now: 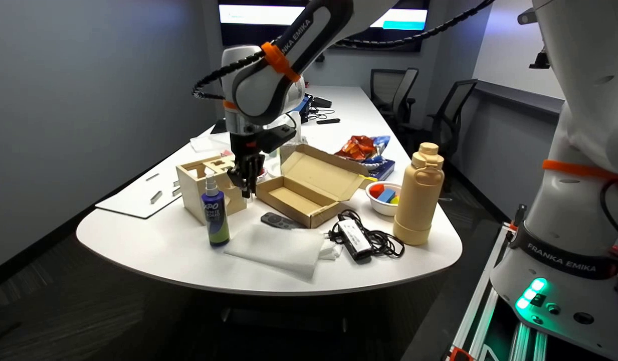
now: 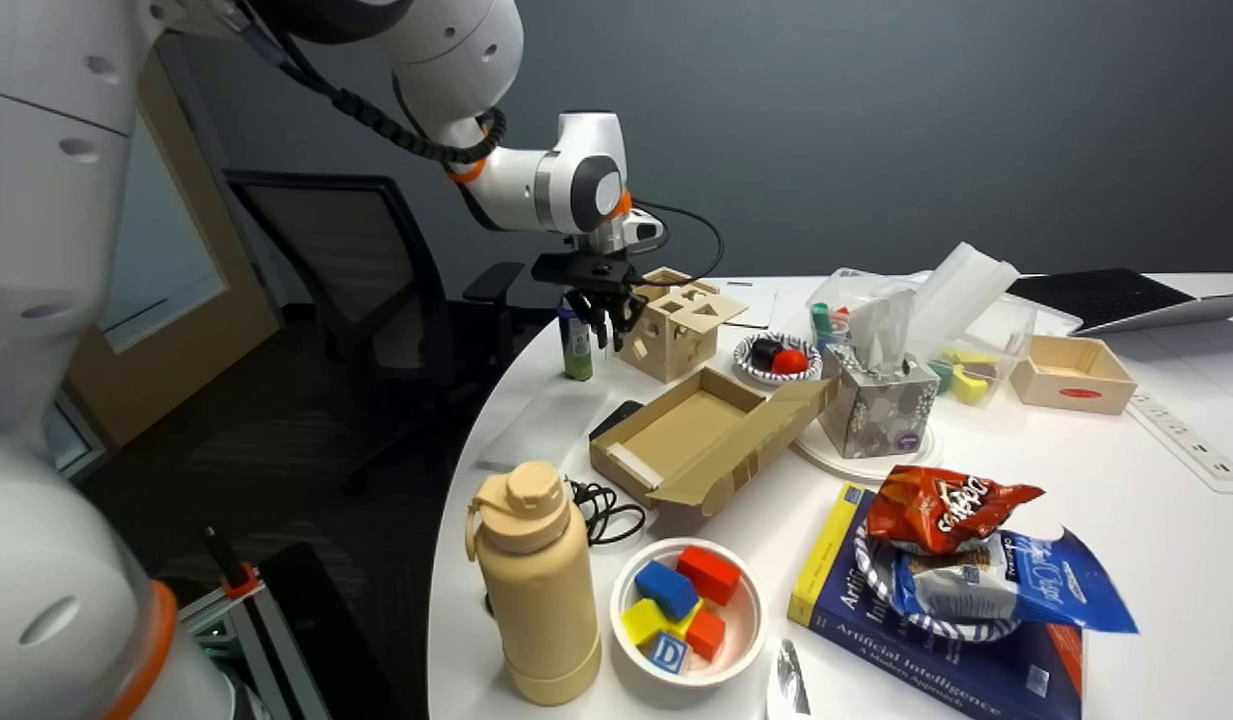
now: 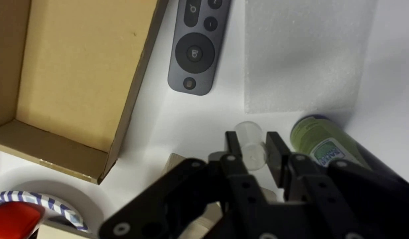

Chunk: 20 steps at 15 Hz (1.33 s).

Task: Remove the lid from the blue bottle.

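Gripper (image 3: pixel 252 137): two black, block-shaped fingers (image 3: pixel 231 142), apart, one on each side of the lid (image 3: pixel 254 157); whether they press it, I cannot tell.
Lid: one, clear plastic, cylindrical, off the blue bottle (image 1: pixel 216 213), between the fingertips.
Blue bottle: one smooth upright cylinder, blue above green, white spray nozzle (image 1: pixel 211 185) bare.
Paper towel (image 3: pixel 300 59): white, dimpled, flat.
Wooden box (image 1: pixel 191 198): one, pale, with cut-outs.
Remote (image 3: pixel 195 51): one, slim, dark grey.
Carton (image 3: pixel 78 59): one, brown cardboard, open.
Bowl (image 2: pixel 744 620): one, round, white; six blocks (image 2: pixel 666 588) visible.
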Each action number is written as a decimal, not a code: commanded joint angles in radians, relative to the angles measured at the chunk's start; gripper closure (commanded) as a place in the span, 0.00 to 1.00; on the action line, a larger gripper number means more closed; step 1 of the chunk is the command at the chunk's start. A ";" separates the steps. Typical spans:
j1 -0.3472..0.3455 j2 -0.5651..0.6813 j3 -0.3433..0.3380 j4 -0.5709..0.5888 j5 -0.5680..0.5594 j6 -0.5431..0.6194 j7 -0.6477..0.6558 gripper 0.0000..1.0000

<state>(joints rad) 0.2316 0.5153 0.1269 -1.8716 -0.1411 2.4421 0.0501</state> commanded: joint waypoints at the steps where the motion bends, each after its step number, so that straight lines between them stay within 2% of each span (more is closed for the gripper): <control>1: -0.023 0.037 0.004 -0.020 0.029 0.111 -0.023 0.94; 12: 0.012 0.142 -0.034 0.005 -0.007 0.197 0.001 0.94; 13: 0.013 0.144 -0.036 0.003 -0.009 0.202 -0.002 0.49; 14: 0.019 0.143 -0.044 -0.001 -0.016 0.208 0.003 0.49; 20: 0.031 0.121 -0.054 -0.019 -0.015 0.236 0.010 0.04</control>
<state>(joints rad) 0.2437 0.6525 0.0871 -1.8837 -0.1435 2.6595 0.0504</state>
